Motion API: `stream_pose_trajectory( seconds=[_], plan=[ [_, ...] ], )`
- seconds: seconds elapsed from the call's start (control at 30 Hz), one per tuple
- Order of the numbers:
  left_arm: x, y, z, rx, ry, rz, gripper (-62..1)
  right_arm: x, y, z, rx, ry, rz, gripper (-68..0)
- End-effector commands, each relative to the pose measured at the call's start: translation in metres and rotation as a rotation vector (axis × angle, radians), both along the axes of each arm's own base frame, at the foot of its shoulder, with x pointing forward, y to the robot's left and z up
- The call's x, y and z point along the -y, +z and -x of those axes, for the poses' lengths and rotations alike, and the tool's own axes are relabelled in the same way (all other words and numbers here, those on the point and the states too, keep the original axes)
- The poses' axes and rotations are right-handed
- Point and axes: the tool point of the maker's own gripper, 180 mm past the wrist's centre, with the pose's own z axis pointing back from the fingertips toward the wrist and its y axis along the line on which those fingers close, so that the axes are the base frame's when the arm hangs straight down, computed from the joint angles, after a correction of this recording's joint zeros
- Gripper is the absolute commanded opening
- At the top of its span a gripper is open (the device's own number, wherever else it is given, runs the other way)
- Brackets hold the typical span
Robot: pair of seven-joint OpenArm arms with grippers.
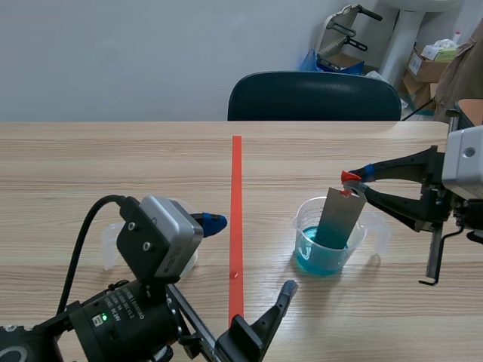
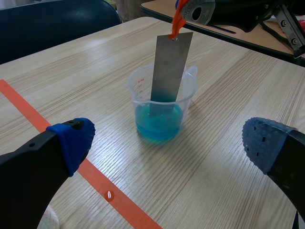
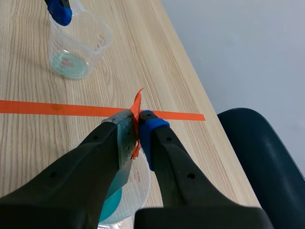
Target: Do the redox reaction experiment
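A clear beaker [image 1: 329, 240] of blue liquid stands right of the red tape line. A grey metal strip [image 1: 340, 218] leans in it, lower end in the liquid. My right gripper [image 1: 352, 179] is shut on the orange tag [image 1: 349, 176] at the strip's top. In the right wrist view the gripper [image 3: 137, 128] pinches that tag [image 3: 137, 104] above the strip [image 3: 124, 143] and beaker [image 3: 136, 188]. My left gripper [image 1: 250, 256] is open near the tape, empty. In the left wrist view it [image 2: 169, 139] stands just short of the beaker [image 2: 162, 107] and strip [image 2: 170, 67].
A second clear beaker [image 3: 78, 45] stands left of the tape [image 1: 236, 219], partly hidden behind my left wrist in the scene view [image 1: 112, 243]. A dark chair [image 1: 313, 96] is at the table's far edge. A small drop [image 2: 110, 194] lies on the tape.
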Motion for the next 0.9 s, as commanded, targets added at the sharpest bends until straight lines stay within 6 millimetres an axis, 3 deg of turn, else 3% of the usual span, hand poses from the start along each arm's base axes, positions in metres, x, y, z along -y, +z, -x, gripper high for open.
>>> stream_pose_trajectory(
  seconds=[0.0,0.87],
  plan=[
    [0.0018,0.0065,0.0008,0.010,0.003,0.027,1.4,-0.0003,0.0098,-0.0030,0.026,0.008,-0.019,-66.7],
    [0.0018,0.0065,0.0008,0.010,0.003,0.027,1.4,-0.0011,0.0136,-0.0028,0.032,0.015,-0.021,-66.7]
  ],
)
